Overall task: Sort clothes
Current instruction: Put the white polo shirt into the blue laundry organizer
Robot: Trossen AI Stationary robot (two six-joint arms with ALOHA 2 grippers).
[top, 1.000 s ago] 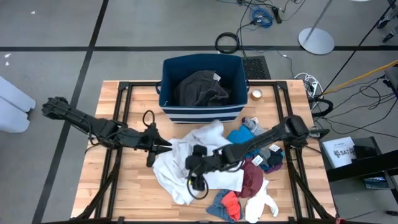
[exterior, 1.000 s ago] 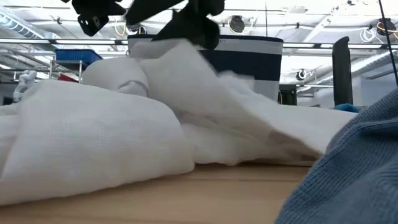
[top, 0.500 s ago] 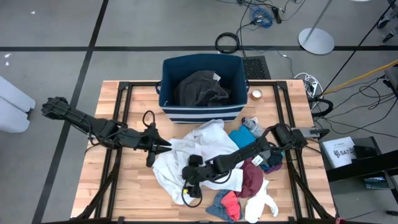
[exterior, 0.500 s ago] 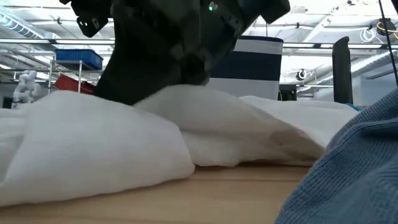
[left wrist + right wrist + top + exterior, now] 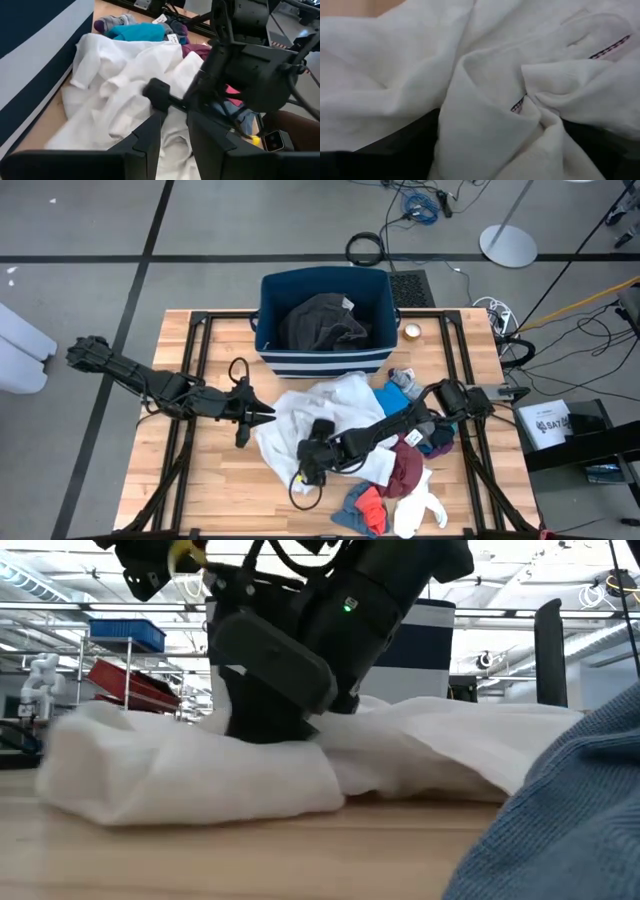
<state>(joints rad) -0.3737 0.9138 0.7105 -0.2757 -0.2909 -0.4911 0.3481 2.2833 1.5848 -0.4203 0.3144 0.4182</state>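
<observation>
A large white garment [image 5: 330, 415] lies crumpled in the middle of the table. My left gripper [image 5: 268, 413] is at its left edge, above it and part open. My right gripper [image 5: 312, 452] is down on its near part, closing on a bunch of the cloth [image 5: 485, 115]. A teal piece [image 5: 385, 398], a maroon piece [image 5: 405, 470], a red piece [image 5: 370, 505], a blue-grey piece [image 5: 348, 518] and a white sock [image 5: 420, 515] lie to the right and near. A dark grey garment [image 5: 320, 320] lies in the navy bin [image 5: 325, 362]. My left gripper holds nothing between its two fingers, which come level from the table's left. The rest of the garment lies on the table. My right gripper is closing on a bunched fold of the white garment [image 5: 520, 107] with its two fingers [image 5: 375, 157]. It comes slanting down from the table's right. The cloth around it rests on the table [image 5: 200, 780].
The navy bin with white stripes stands at the far middle of the table. A small round thing [image 5: 412, 332] sits to its right. A dark piece [image 5: 437, 442] lies under my right arm. Bare wood [image 5: 215, 470] shows at the near left.
My right gripper has come down and toward the near-left onto the white garment and is closing on a fold. The garment's near-left part has been drawn in toward the right and bunched up; its far part has stayed.
</observation>
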